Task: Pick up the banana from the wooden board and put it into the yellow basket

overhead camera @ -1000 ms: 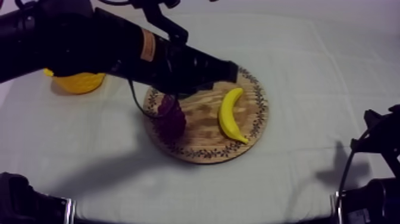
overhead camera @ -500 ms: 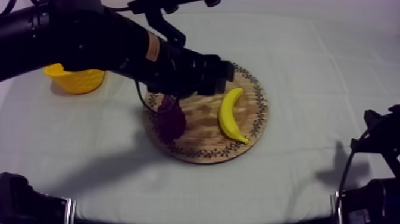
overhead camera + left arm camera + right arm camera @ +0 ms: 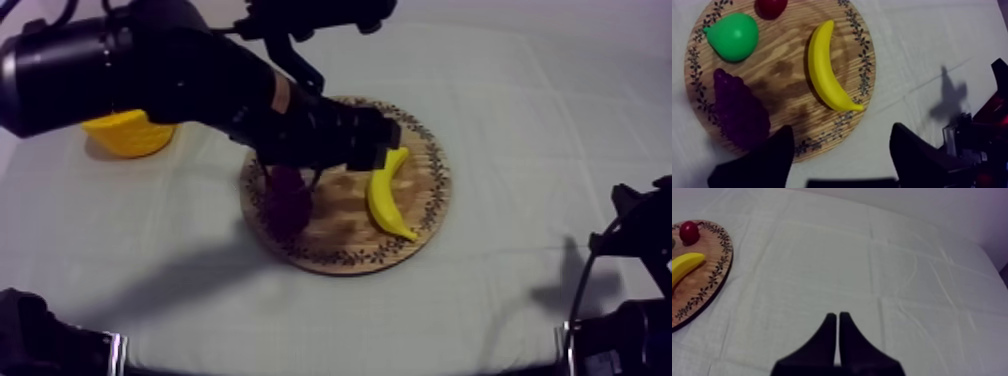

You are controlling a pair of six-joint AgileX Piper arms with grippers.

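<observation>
- Left arm (image 3: 180,75) comes in from the upper left, with its end over the middle of the board (image 3: 441,190).
- Banana (image 3: 384,197) lies on the board's right half, its upper end at the arm's tip.
- Grapes (image 3: 287,205) lie on the board's left half, partly under the arm.
- Basket (image 3: 125,136) stands on the cloth (image 3: 520,120) at far left, partly behind the arm.
- Right arm (image 3: 632,250) sits low at the right edge.
</observation>
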